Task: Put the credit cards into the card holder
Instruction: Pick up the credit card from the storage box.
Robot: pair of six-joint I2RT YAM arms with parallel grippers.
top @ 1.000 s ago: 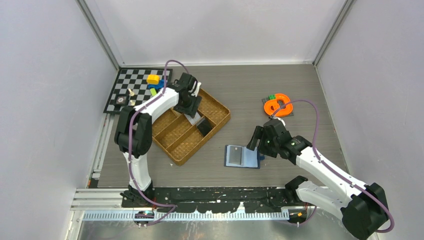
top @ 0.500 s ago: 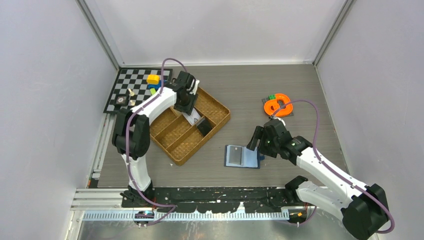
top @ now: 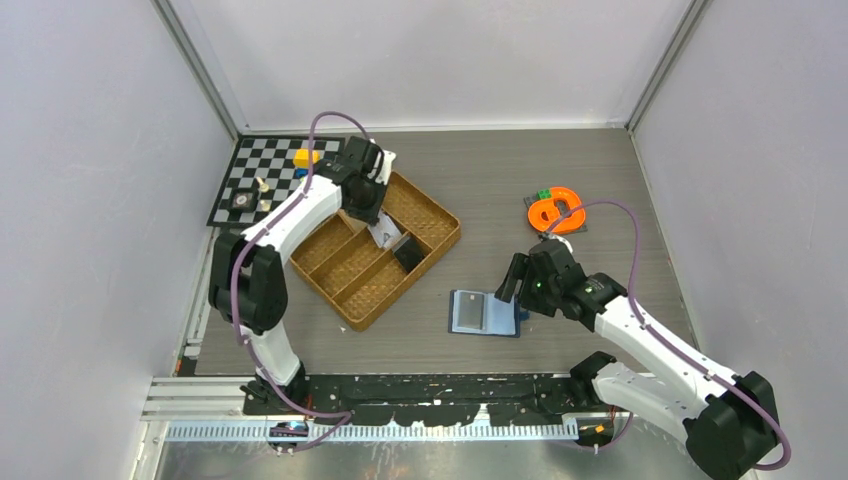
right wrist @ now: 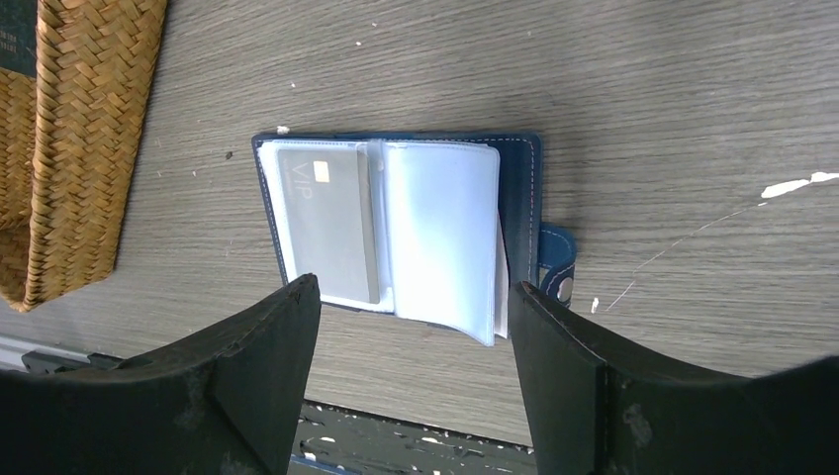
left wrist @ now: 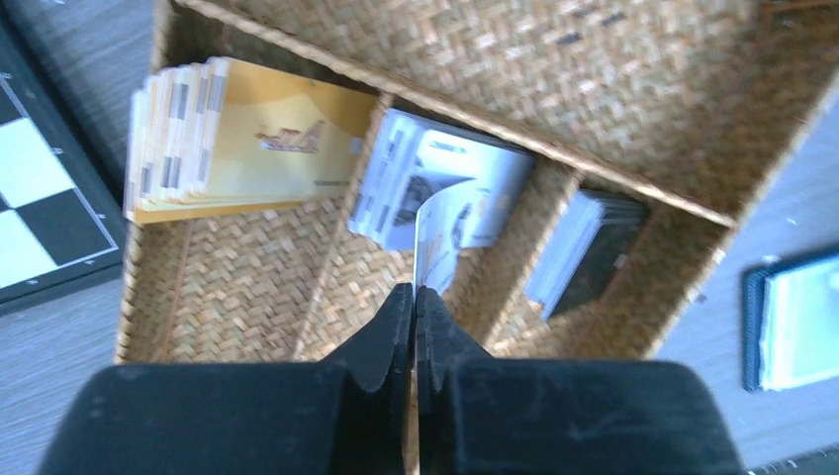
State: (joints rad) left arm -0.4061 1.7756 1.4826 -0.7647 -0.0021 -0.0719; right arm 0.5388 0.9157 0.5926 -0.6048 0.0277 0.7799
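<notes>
Showing "VIP", grey card (right wrist: pixel 326 223) in open card holder (right wrist: pixel 519 198); left fingers (left wrist: pixel 381 336) pinching white card (left wrist: pixel 440 233), right fingers (right wrist: pixel 262 356) spread.

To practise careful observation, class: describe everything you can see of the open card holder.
The card holder lies open and flat on the wood-grain table. Its cover is dark navy with pale stitching; a snap tab sticks out from one edge. Inside are pale, plastic-looking sleeves; one holds a grey card marked VIP. The right gripper hangs over it, jaws open to either side; it is not touching the holder.
</notes>
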